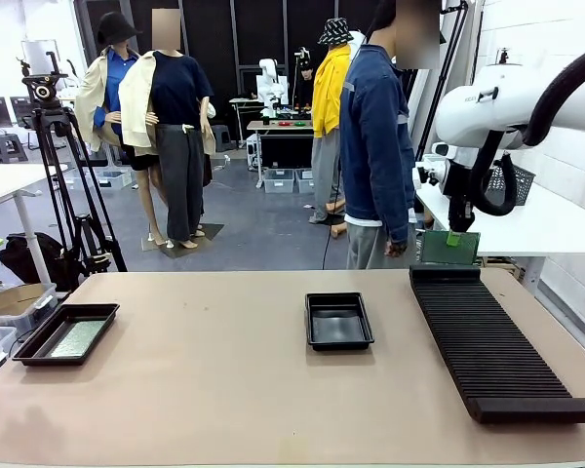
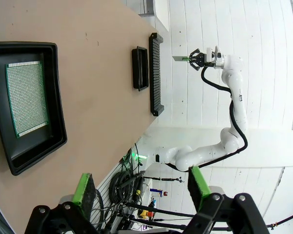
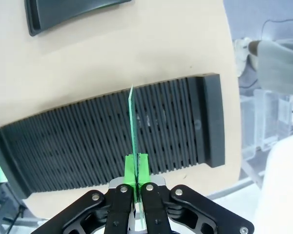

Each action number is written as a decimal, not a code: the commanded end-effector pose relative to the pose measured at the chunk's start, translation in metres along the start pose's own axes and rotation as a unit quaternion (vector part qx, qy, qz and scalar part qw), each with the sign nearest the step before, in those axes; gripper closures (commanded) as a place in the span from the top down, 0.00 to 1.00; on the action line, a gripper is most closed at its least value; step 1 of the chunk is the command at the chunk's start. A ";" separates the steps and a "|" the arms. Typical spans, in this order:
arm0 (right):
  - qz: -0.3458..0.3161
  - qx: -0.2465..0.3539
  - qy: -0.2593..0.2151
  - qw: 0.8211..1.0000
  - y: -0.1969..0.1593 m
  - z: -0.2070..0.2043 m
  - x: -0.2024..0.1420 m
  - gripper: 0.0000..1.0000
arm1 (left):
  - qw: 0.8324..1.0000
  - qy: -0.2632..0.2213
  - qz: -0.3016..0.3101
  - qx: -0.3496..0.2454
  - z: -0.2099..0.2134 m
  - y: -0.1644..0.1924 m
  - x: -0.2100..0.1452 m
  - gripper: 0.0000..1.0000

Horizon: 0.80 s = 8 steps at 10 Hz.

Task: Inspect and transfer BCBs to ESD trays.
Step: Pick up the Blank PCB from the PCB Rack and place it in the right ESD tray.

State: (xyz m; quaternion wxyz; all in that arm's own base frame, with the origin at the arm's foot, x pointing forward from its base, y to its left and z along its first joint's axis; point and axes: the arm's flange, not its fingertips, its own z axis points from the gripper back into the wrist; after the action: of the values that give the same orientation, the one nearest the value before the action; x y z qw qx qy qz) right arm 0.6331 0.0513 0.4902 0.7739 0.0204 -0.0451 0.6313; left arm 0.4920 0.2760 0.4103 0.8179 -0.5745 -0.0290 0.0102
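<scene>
A: Well, where are the boards to be found, taken from the left?

B: At about 8 o'clock on the tan tabletop (image 1: 205,390), a shallow black plastic tray (image 1: 31,343) is seen with a thin green rectangular circuit board (image 1: 78,337) laid flat on its floor. The left gripper (image 2: 140,184) is held above that side, its green-padded fingers spread wide with nothing between them. Near the centre, a second black tray (image 1: 312,336) is left empty. At 3 o'clock a long black ribbed rack (image 1: 487,341) is laid. Above its far end, at 2 o'clock, a second green board (image 1: 447,247) is pinched upright by its top edge in the clamped right gripper (image 1: 454,234).

A: What could be spoiled from here?

B: Only a narrow strip of the held board is gripped, so it could be swung or slid in the pads by a sharp move. Its lower edge could be caught on the ribs if it were carried sideways too low. It must also be turned flat for the empty tray, where a corner might be left propped on the sloping rim.

A: And what cannot be made out?

B: The held board is shown edge-on from the right wrist and small from the front, so its faces cannot be judged. Flaws on the flat board are too fine to be told.
</scene>
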 end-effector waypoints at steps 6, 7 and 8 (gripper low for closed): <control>-0.197 -0.063 -0.030 0.978 0.070 0.015 0.012 0.00 | 1.000 -0.003 0.000 0.005 0.000 -0.001 -0.001 1.00; -0.238 -0.074 -0.032 0.968 0.078 0.015 0.016 0.00 | 1.000 -0.003 0.000 0.005 0.000 -0.001 -0.001 1.00; -0.286 -0.079 -0.029 0.954 0.085 0.014 0.021 0.00 | 1.000 -0.003 0.000 0.005 0.000 -0.001 -0.001 1.00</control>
State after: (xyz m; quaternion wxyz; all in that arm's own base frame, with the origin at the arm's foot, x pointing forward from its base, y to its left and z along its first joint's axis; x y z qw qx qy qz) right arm 0.5669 0.0777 0.5120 0.9006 0.0034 -0.0996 0.4231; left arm 0.4920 0.2760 0.4103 0.8180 -0.5745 -0.0290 0.0102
